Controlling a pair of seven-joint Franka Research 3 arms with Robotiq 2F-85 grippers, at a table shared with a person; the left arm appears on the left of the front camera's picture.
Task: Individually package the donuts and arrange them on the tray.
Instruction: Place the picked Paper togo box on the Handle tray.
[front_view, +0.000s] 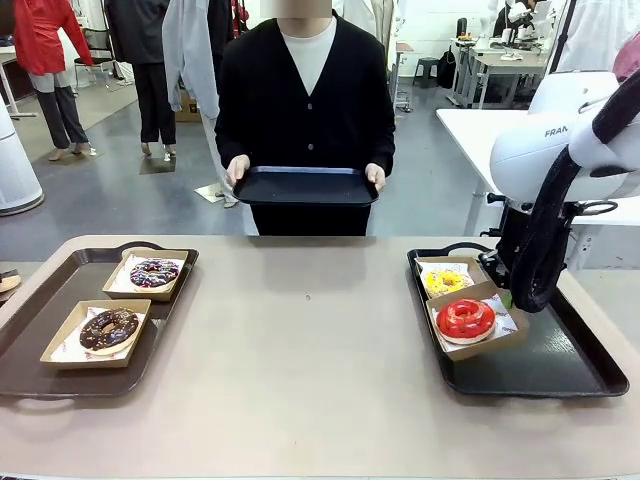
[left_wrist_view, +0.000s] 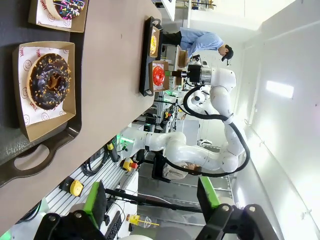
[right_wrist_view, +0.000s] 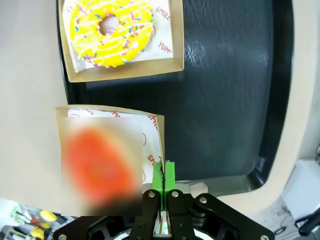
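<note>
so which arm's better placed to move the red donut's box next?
Right. The right gripper is already shut on the wall of the red donut's box on the right tray. The left gripper hangs open off the table's left edge.

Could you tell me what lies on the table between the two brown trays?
Nothing: in the front view the table is bare between the left tray and the right tray.

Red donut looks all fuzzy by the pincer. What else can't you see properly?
- Red donut, right wrist view: a blurred patch covers it.
- Right pincer, front view: the arm's black cable hides it.
- Sprinkled donut, left wrist view: cut off by the top edge.
</note>
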